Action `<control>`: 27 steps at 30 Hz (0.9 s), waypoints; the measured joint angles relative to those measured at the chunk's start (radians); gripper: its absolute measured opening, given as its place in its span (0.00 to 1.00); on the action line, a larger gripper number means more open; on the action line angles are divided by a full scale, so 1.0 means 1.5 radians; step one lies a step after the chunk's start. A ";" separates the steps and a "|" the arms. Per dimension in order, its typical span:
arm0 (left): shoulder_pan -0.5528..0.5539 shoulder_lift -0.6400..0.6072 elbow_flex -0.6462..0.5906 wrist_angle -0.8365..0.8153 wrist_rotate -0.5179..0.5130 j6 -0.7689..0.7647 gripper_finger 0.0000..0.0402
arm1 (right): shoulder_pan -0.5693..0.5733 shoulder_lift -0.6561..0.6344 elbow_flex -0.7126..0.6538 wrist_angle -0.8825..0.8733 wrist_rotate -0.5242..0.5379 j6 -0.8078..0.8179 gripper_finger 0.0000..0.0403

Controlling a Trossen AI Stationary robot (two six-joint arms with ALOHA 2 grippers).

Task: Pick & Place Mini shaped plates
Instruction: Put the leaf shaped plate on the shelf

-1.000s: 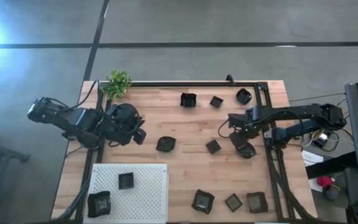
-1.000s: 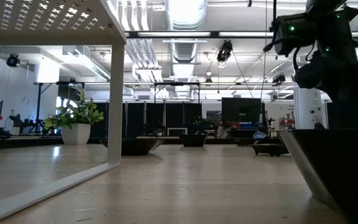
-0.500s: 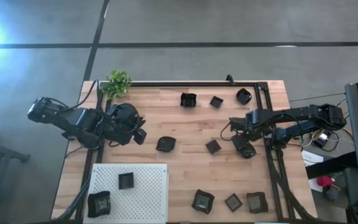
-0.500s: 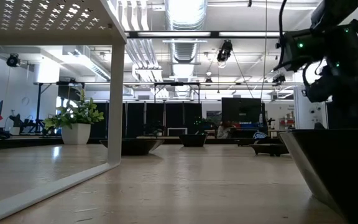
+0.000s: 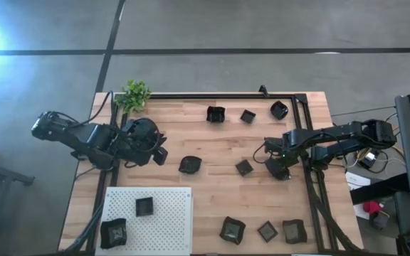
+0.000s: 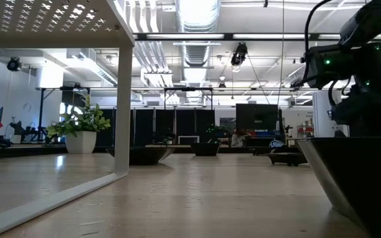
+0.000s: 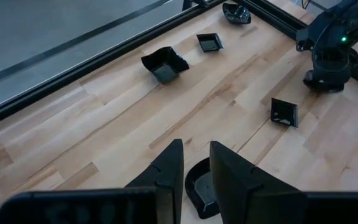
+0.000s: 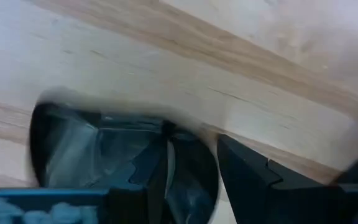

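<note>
Several small black dishes lie flat on the wooden table. Three sit near the far edge (image 5: 216, 114), (image 5: 248, 116), (image 5: 279, 109). Two sit in the middle (image 5: 190, 165), (image 5: 244, 167). Three sit by the near edge (image 5: 232, 230), (image 5: 267, 231), (image 5: 294, 231). Two more lie on the white perforated board (image 5: 144, 207), (image 5: 114, 233). My right gripper (image 5: 277, 168) is low over another dish (image 8: 104, 155) near the table's right rail. It is open, with one finger (image 8: 157, 171) inside the dish and the other (image 8: 250, 177) outside its rim. My left gripper (image 7: 196, 158) waits, narrowly open, left of the middle dish (image 7: 197, 186). My right gripper stands astride the dish's rim (image 8: 209, 163) from above. The dish lies flat on the table. I cannot tell whether the fingers touch it.
A black rail frame (image 5: 305, 142) runs along the table's far and right sides, close behind the right gripper. A small green plant (image 5: 134, 94) stands at the far left corner. The white board (image 5: 169, 227) fills the near left. A dish (image 6: 356, 178) sits close before the low camera.
My right gripper has moved toward the table's near edge and down. It now covers the dish by the right rail, which earlier showed beside it. The dish has stayed in place.
</note>
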 joint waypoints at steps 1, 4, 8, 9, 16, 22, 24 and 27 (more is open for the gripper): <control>0.000 0.000 0.000 0.000 0.000 0.002 0.18 | 0.000 0.000 -0.001 0.004 -0.001 -0.001 0.32; 0.000 0.000 0.000 0.000 0.000 0.007 0.18 | 0.000 0.000 0.002 0.007 -0.001 -0.003 0.26; 0.000 0.000 0.000 0.000 -0.001 0.015 0.18 | 0.000 -0.002 0.018 0.010 0.000 -0.015 0.10; 0.000 0.000 0.000 0.000 0.000 0.018 0.18 | 0.000 -0.002 0.023 0.011 0.004 -0.023 0.06; 0.000 0.000 0.000 0.000 0.000 0.052 0.18 | 0.001 -0.003 0.065 0.010 0.033 -0.040 0.02; 0.000 0.000 0.000 0.007 0.001 0.053 0.18 | 0.019 -0.003 0.151 0.001 0.074 -0.038 0.02; 0.000 0.000 0.000 0.011 0.002 0.053 0.18 | 0.025 -0.003 0.185 0.000 0.096 -0.038 0.02; 0.000 0.000 0.000 0.012 0.002 0.066 0.18 | 0.031 -0.003 0.233 -0.010 0.142 -0.042 0.02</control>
